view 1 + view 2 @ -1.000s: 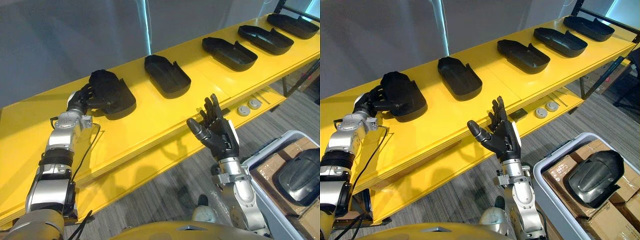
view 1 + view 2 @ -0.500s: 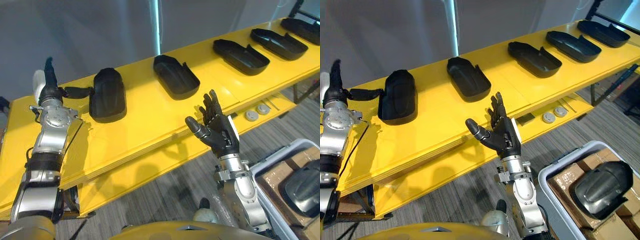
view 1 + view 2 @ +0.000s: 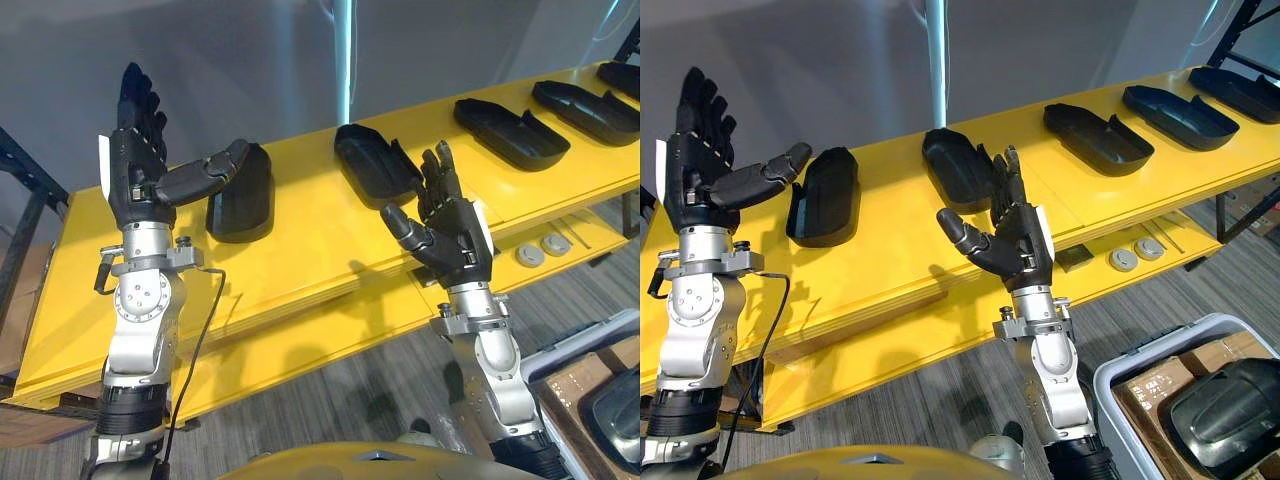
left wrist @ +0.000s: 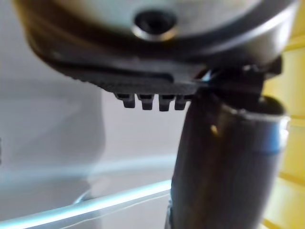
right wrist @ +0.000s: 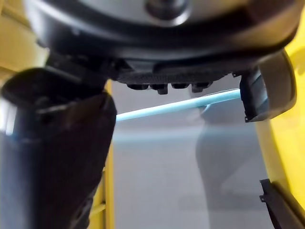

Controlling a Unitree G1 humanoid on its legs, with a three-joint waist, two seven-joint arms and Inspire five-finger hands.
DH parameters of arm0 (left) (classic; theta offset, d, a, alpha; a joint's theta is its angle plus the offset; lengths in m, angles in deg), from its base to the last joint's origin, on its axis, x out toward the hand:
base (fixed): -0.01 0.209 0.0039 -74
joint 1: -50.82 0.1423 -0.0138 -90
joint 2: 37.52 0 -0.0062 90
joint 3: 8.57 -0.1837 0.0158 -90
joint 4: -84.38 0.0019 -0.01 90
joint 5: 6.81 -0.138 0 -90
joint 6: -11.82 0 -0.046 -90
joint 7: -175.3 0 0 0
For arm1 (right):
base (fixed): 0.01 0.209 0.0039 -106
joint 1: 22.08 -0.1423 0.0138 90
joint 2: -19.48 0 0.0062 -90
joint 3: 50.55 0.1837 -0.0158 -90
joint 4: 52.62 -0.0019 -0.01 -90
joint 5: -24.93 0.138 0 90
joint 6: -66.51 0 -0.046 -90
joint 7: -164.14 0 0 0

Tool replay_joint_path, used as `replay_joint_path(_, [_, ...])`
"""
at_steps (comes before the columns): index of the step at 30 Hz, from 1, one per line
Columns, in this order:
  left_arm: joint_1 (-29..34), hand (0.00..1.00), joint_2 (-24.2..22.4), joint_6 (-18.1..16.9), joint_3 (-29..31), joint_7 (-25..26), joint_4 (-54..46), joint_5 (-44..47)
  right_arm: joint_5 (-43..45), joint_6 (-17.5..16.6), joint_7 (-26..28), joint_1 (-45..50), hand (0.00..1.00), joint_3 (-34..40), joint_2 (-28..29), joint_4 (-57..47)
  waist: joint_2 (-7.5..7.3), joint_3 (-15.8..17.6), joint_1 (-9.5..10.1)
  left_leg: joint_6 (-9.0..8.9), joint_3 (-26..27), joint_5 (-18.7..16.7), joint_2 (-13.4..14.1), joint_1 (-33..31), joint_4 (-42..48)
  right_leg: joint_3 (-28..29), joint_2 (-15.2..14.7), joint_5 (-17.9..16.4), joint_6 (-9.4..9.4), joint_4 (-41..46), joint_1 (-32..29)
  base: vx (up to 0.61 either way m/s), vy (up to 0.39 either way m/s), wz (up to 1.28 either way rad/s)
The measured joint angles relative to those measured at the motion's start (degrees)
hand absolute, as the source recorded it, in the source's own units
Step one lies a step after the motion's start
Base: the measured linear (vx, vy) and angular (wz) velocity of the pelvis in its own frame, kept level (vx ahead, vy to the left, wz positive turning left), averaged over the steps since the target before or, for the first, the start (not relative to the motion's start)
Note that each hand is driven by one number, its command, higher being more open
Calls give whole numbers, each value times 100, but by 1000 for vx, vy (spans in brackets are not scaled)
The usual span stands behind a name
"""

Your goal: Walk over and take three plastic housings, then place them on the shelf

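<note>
Several black plastic housings lie in a row on the yellow shelf [image 3: 300, 245]. The leftmost housing [image 3: 243, 190] lies by itself, hollow side up, with no hand touching it. The second housing [image 3: 375, 165] and third housing [image 3: 510, 130] lie hollow side up further right. My left hand [image 3: 140, 170] is raised well above the shelf's left part, fingers straight and thumb spread, holding nothing. My right hand [image 3: 455, 235] hangs in front of the shelf's edge below the second housing, open and holding nothing. Its thumb [image 5: 52, 157] shows in the right wrist view.
A lower yellow shelf carries two round silver pieces [image 3: 1137, 252] and a small dark block [image 3: 1073, 258]. At the lower right a grey bin [image 3: 1118, 378] holds cardboard boxes and one more black housing [image 3: 1230, 410]. A grey wall and a pale pole [image 3: 937, 60] stand behind the shelf.
My left hand, on the leftmost housing a second ago, left it on the shelf and rose up with fingers spread. The camera has shifted; the right hand stayed open.
</note>
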Motion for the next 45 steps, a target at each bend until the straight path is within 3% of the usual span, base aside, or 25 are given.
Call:
replay_joint_path(3, [326,100,-126,-300,123,10,-349,179,5,2,315,-113,100,-12,-4,-1,-2,-27,39,8,-33,10,1,8,0,-31,0,-5,-6,-4,38,1,8,8])
replay_joint_path(6, [784,100,-554,-523,181,97,-588,158,215,33,612,-406,100,-256,-4,0,-10,-37,157,24,-130,30,6,5,-3,-138,0,-9,-8,-15,119,2,5,11])
replay_joint_path(10, [1316,100,-1054,-578,183,449,-637,-65,319,256,907,-1005,100,-758,32,26,-46,-59,381,70,-345,68,16,-57,-45,-346,-1,-58,-9,-29,238,-1,4,29])
replay_joint_path(15, [2069,100,-1543,-578,115,646,-643,-61,448,763,956,-1838,100,-1552,412,942,-319,-276,818,52,-821,196,34,-312,-48,-809,-1,-156,-24,-17,382,33,-3,43])
replay_joint_path(20, [2378,100,-1630,-580,-45,810,-646,-34,429,978,318,-2364,100,-1779,830,2132,-432,-251,1157,58,-1212,260,33,-433,-55,-1174,-1,-255,-24,40,571,25,-4,41])
replay_joint_path(23, [2587,100,-1750,-580,-179,802,-645,-28,420,1020,-85,-2746,100,-1790,930,2630,-395,-222,1274,76,-1338,297,33,-500,-56,-1296,-8,-301,-13,86,602,-1,2,21])
replay_joint_path(32, [2728,100,-1825,-579,-1163,619,-640,19,249,1051,-1280,-4116,100,-1769,1333,3976,-255,40,1451,115,-1537,392,31,-649,-54,-1506,-7,-319,0,109,623,-11,5,11])
replay_joint_path(41, [2732,100,-1828,-542,-1775,584,-535,213,357,1218,-1746,-4698,100,-1706,1605,4549,-81,258,1587,140,-1654,437,12,-726,-49,-1620,-11,-326,3,128,619,8,-2,5])
replay_joint_path(45, [2729,100,-1825,-499,-1934,585,-282,244,160,1449,-2213,-4773,100,-1733,1680,4657,-63,270,1589,154,-1676,458,10,-796,-49,-1655,-16,-329,4,140,575,-6,5,4])
